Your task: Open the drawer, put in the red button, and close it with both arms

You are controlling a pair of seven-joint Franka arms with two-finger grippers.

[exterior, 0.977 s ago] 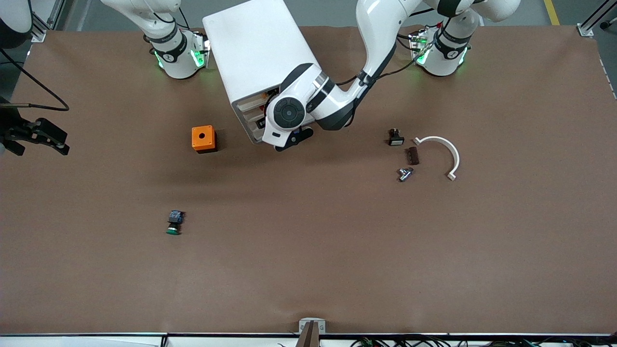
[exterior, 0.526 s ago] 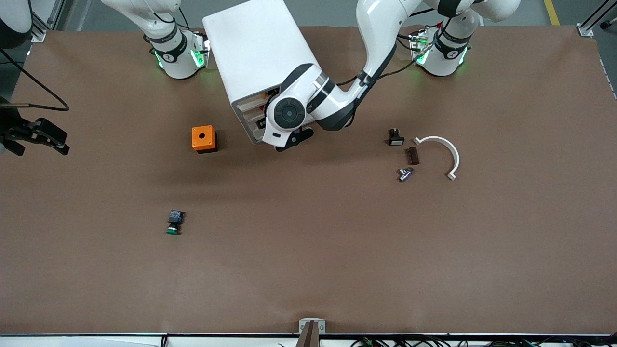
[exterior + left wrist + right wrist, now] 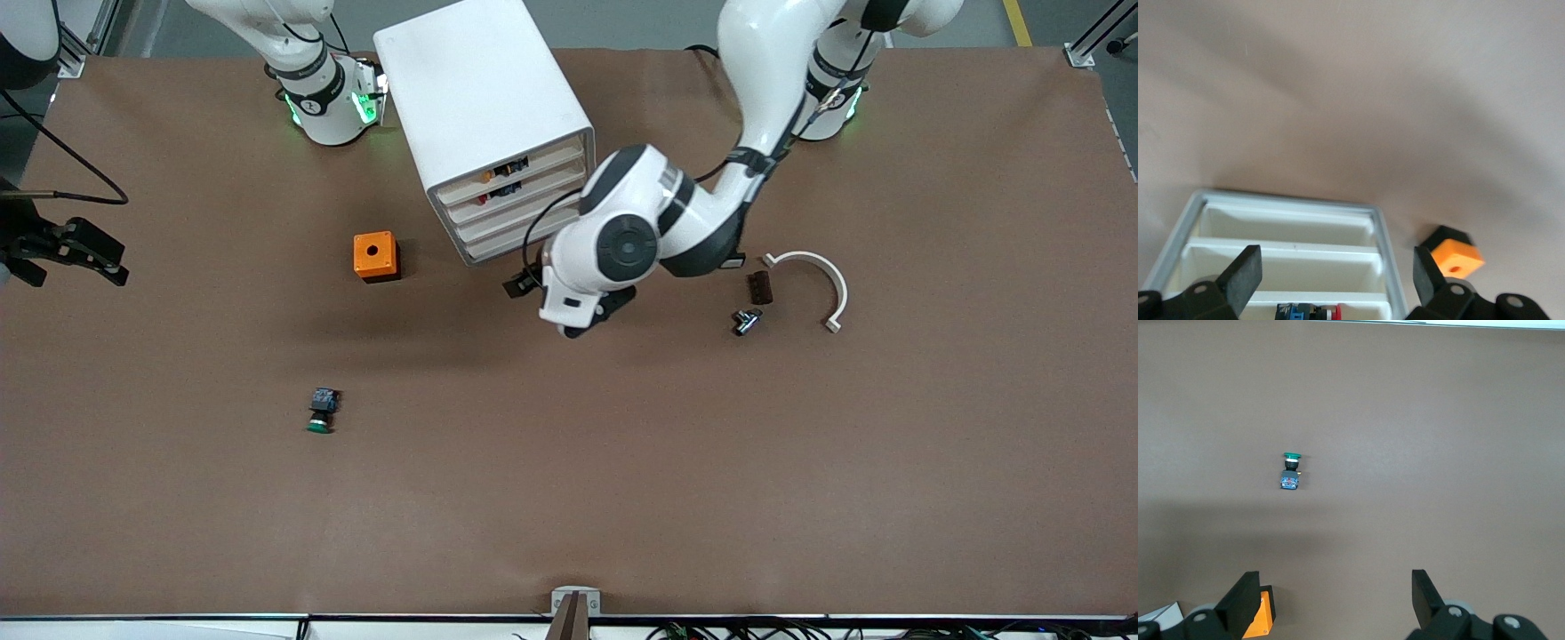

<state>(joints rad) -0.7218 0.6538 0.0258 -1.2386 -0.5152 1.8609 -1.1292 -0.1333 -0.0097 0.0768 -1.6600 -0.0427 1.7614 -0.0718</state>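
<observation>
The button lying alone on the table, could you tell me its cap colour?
Green, clearest in the right wrist view.

The table (image 3: pixel 569 498) was viewed from high across it; wrist views were taken downward, close; the orange box (image 3: pixel 375 256) was shared by all.

From my screen, the left gripper (image 3: pixel 542 293) is mostly hidden under its own wrist in the front view; only a dark tip shows beside the cabinet (image 3: pixel 484 107). In the left wrist view its fingers (image 3: pixel 1241 277) are cut off at the picture's edge, and so is the cabinet front. The red button (image 3: pixel 1335 312) in a drawer (image 3: pixel 1285 263) shows only as a sliver at that edge. The right gripper (image 3: pixel 71 249) sits at the front view's edge, its arm cut off. The left arm covers part of a small black part (image 3: pixel 733 260). In the right wrist view, the orange box (image 3: pixel 1258 613) is half hidden by a finger.
</observation>
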